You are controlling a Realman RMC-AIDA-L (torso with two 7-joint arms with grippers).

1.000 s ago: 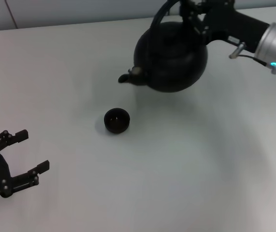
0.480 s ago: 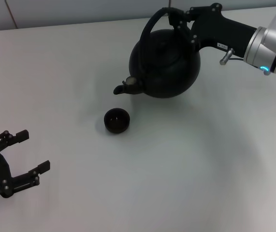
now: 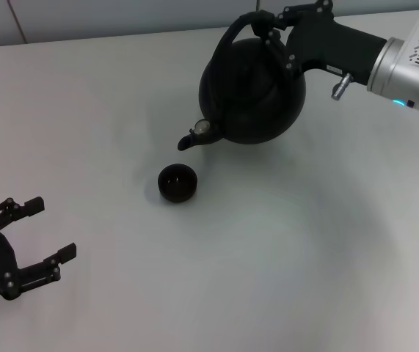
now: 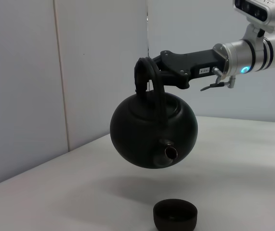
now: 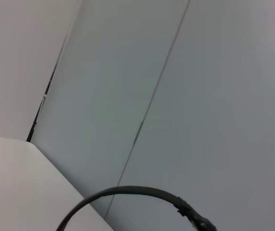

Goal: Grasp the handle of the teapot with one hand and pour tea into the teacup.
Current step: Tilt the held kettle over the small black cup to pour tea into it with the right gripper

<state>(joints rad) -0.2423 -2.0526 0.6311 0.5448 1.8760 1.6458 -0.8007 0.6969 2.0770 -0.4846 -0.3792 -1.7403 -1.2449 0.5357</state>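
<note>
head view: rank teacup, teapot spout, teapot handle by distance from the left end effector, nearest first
1. teacup, on the table, toward the middle from the left end effector.
2. spout, tipped down just beyond the teacup.
3. handle, at the top, just right of the middle, held by the right end effector.

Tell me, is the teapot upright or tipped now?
Tipped: the right hand holds the teapot in the air, spout down toward the teacup.

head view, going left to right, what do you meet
left gripper → teacup → teapot, hanging from the right gripper → right arm's silver wrist
</note>
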